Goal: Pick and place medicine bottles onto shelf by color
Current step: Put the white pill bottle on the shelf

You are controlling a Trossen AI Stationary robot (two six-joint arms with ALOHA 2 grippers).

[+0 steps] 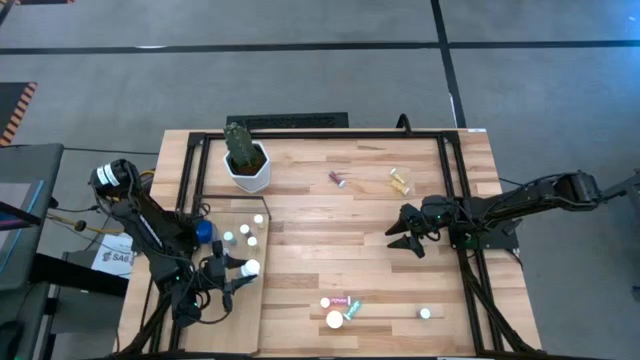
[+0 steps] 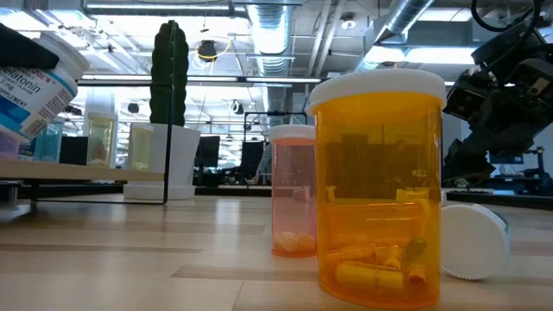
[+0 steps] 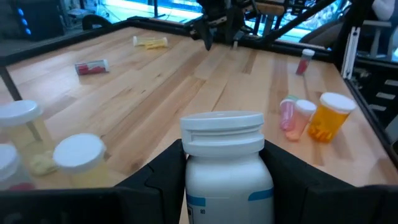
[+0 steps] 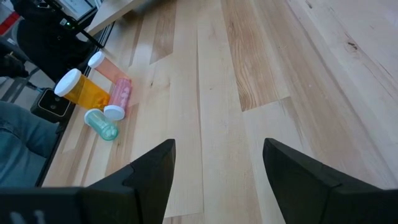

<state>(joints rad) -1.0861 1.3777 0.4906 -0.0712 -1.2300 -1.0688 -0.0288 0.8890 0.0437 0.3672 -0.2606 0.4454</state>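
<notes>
Two tools, left tool [image 3: 225,180] pinching one white bottle [image 3: 225,165], right tool [image 4: 217,180] spread.

A robotics lab in an open office or industrial space.
Exposed silver ducts [image 2: 268,34] and pipes ran under the ceiling, desk monitors [image 2: 210,151] stood in the background, grey concrete [image 1: 300,80] surrounded the plank table [image 1: 330,230], and a black metal frame [image 1: 190,180] bordered it.
</notes>
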